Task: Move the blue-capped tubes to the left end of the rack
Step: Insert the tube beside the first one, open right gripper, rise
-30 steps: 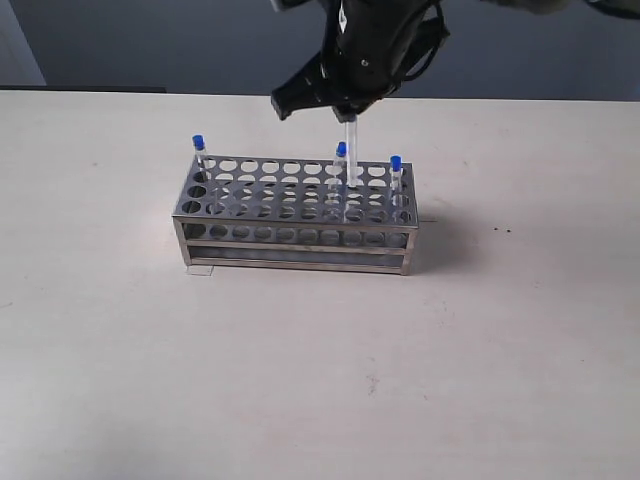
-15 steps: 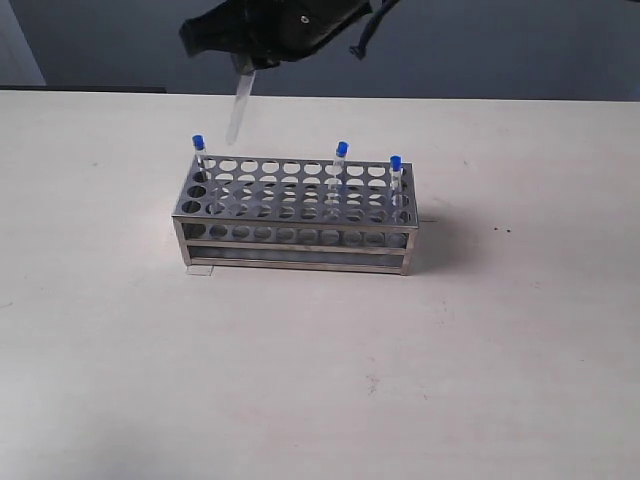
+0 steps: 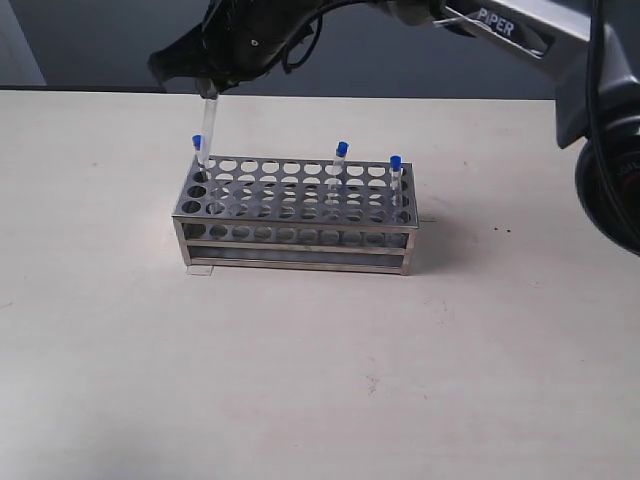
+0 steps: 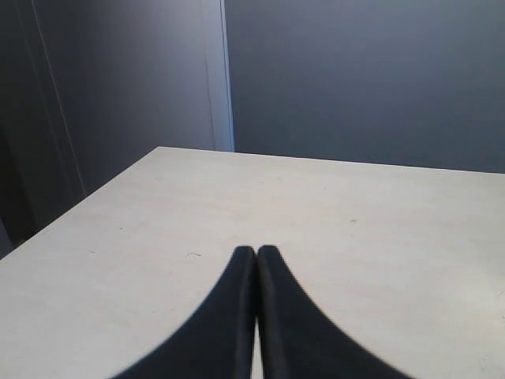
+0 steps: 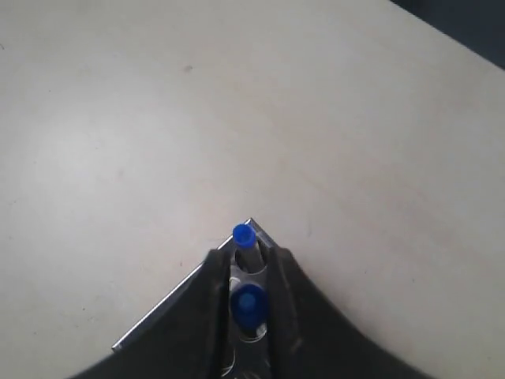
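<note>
Rack: the silvery metal rack (image 3: 295,215) stands on the pale tabletop (image 3: 300,380), with rows of round holes in its top plate and open sides.
Right tool: the right tool (image 3: 210,88) (image 5: 247,257) hangs above the rack's left end, with its two dark fingers clamped on a clear tube near the tube's blue cap.
Held tube: the held tube (image 3: 209,130) (image 5: 248,302) hangs almost upright over the rack's back-left corner. Its lower tip is down at the level of the top plate. I cannot tell whether it has entered a hole.
Corner tube: the corner tube (image 3: 199,150) (image 5: 243,235) sits in the rack's back-left corner hole, just beside the held tube.
Middle tube: the middle tube (image 3: 340,165) stands in the rack's back rows, right of its centre.
End tube: the end tube (image 3: 395,175) stands at the rack's right end.
Left tool: the left tool (image 4: 256,253) has its fingers pressed together with nothing between them, over bare tabletop.
</note>
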You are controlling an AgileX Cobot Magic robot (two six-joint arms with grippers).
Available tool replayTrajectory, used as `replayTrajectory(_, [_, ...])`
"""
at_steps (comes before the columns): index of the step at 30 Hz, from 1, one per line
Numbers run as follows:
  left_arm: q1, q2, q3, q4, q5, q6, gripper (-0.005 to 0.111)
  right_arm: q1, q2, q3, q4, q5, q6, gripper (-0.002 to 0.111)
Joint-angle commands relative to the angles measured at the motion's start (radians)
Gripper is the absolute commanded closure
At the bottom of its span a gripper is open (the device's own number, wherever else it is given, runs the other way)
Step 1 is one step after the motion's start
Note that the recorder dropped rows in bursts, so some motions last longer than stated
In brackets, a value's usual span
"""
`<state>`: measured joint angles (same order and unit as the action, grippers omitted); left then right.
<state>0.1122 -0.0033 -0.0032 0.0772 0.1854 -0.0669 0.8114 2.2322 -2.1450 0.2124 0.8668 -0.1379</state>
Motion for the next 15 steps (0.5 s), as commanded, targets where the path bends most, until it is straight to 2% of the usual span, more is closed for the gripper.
replayTrajectory(1, [-0.006,0.003,0.003,-0.005,-0.007,-0.002,0.106,0.0,0.017,-0.026,-0.003,0.025,-0.008,0.109])
replayTrajectory(15, [-0.006,0.003,0.003,-0.005,-0.002,-0.002,0.106,0.003,0.081,-0.026,0.059,0.047,-0.051,0.109])
